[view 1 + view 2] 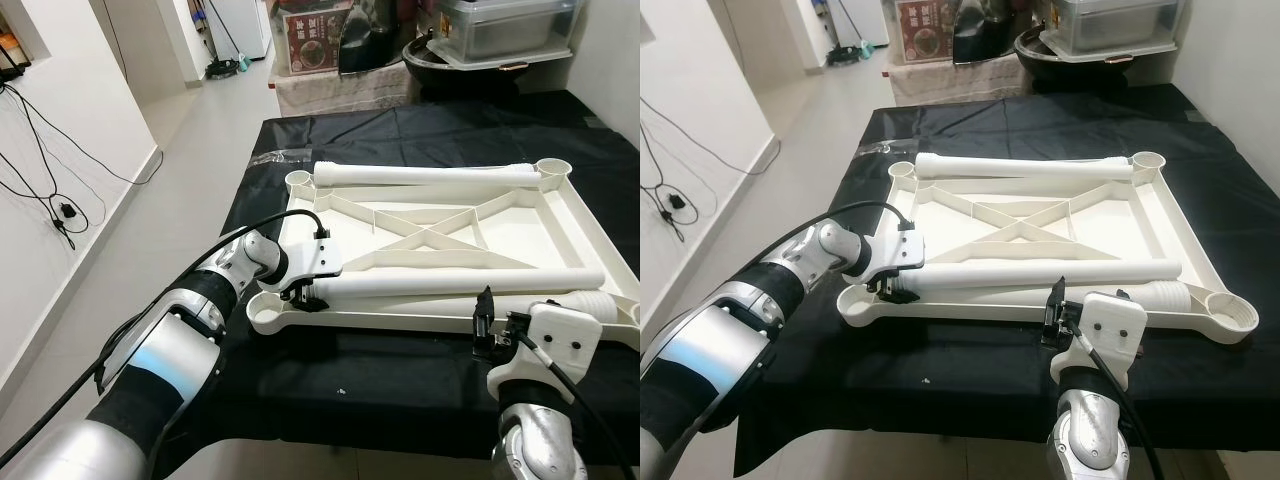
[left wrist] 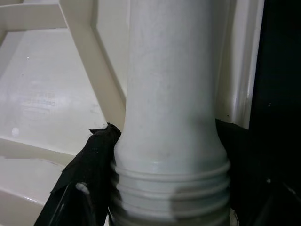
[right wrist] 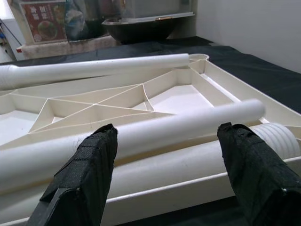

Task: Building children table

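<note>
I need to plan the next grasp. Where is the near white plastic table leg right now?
The near white plastic table leg lies across the front of the upturned white tabletop, its threaded end held by the left gripper.

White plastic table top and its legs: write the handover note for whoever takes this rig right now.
Left gripper: closed around the threaded end of a white tubular leg lying across the upturned white plastic table top, beside its near-left corner socket.
Right gripper: open, hovering at the near edge, holding nothing.
Second leg lies along the far edge; a third ribbed leg end lies near-right.
All on a black-covered table.
Done: no leg stands in a socket. Left: fit legs.
</note>
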You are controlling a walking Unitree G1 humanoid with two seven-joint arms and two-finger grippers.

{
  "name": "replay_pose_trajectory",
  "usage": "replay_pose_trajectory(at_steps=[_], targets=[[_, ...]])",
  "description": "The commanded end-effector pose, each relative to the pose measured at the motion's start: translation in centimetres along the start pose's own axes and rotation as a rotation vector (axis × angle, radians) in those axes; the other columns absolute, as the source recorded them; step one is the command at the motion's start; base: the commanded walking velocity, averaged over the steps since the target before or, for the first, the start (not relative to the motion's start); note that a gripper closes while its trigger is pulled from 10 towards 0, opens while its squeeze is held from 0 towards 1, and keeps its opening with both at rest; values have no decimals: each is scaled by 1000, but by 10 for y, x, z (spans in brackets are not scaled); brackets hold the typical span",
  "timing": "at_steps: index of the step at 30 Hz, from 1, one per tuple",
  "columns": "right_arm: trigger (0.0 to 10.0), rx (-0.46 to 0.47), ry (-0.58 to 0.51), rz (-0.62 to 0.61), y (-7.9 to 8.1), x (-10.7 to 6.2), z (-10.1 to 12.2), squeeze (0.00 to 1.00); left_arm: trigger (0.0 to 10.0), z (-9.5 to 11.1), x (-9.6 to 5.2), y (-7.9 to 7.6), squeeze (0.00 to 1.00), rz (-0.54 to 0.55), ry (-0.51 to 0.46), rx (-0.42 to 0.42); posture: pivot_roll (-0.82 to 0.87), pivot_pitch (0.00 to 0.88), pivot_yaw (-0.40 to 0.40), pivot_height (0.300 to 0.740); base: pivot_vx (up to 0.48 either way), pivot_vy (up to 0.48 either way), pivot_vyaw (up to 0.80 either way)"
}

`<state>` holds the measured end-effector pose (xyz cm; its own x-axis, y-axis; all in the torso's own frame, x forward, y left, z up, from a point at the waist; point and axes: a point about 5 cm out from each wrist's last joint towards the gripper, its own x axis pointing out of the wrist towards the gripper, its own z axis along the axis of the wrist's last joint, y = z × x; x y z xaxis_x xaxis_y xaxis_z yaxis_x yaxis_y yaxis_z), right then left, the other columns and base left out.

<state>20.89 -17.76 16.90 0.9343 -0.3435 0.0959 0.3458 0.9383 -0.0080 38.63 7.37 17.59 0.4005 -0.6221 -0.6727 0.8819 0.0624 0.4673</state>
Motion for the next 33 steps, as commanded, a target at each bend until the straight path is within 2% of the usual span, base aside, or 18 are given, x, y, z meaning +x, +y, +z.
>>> replay_pose_trajectory(at_steps=[1, 11, 12, 13, 15, 18, 21, 23, 24, 26, 29, 30, 31, 32, 33], targets=[[10000, 19, 7, -3, 2, -3, 2, 0, 0, -18, 4, -14, 0, -78, 57, -34, 78, 125, 118, 740, 0, 0, 0], [10000, 22, 5, -3, 2, 1, 3, 0, 0, -18, 3, -12, 0, -65, 56, -34, 89, 120, 110, 740, 0, 0, 0], [10000, 27, -10, 1, 4, 6, 5, 0, 0, -15, 0, -7, 0, -22, 26, -46, 94, 84, 101, 740, 0, 0, 0], [10000, 27, -10, 1, 4, 6, 5, 0, 0, -15, 0, -7, 0, -22, 26, -46, 94, 84, 101, 740, 0, 0, 0], [10000, 48, -52, 12, 8, 17, 11, 0, 0, -6, -6, 5, 0, 82, -57, -83, 97, 51, 95, 740, 0, 0, 0], [10000, 54, -68, 18, 9, 22, 13, 0, 0, -2, -8, 9, 0, 116, -97, -103, 95, 30, 90, 740, 0, 0, 0], [10000, 76, -117, 47, 13, 34, 22, 0, 0, 6, -12, 18, 0, 211, -213, -180, 98, 0, 76, 740, 0, 0, 0], [10000, 82, -126, 53, 14, 36, 24, 0, 0, 7, -13, 19, 0, 225, -235, -196, 98, 0, 76, 740, 0, 0, 0], [10000, 101, -137, 64, 15, 39, 27, 0, 9961, 8, -14, 20, 0, 241, -254, -196, 98, 0, 70, 740, 0, 0, 0], [10000, 153, -158, 99, 18, 44, 32, 0, 10000, 10, -16, 22, 0, 295, -297, -201, 96, 0, 63, 740, 0, 0, 0], [10000, 181, -168, 117, 19, 46, 34, 0, 10000, 12, -17, 24, 0, 328, -322, -208, 96, 0, 63, 740, 0, 0, 0], [10000, 236, -166, 146, 22, 49, 37, 0, 10000, 13, -19, 26, 0, 398, -365, -227, 90, 0, 56, 740, 0, 0, 0], [10000, 236, -166, 146, 22, 49, 37, 0, 10000, 13, -19, 26, 0, 398, -365, -227, 90, 0, 56, 740, 0, 0, 0], [10000, 298, -161, 185, 24, 52, 39, 0, 10000, 14, -20, 27, 0, 470, -411, -244, 86, 0, 50, 740, 0, 0, 0], [10000, 298, -161, 185, 24, 52, 39, 0, 10000, 14, -20, 27, 0, 470, -411, -244, 86, 0, 50, 740, 0, 0, 0]])
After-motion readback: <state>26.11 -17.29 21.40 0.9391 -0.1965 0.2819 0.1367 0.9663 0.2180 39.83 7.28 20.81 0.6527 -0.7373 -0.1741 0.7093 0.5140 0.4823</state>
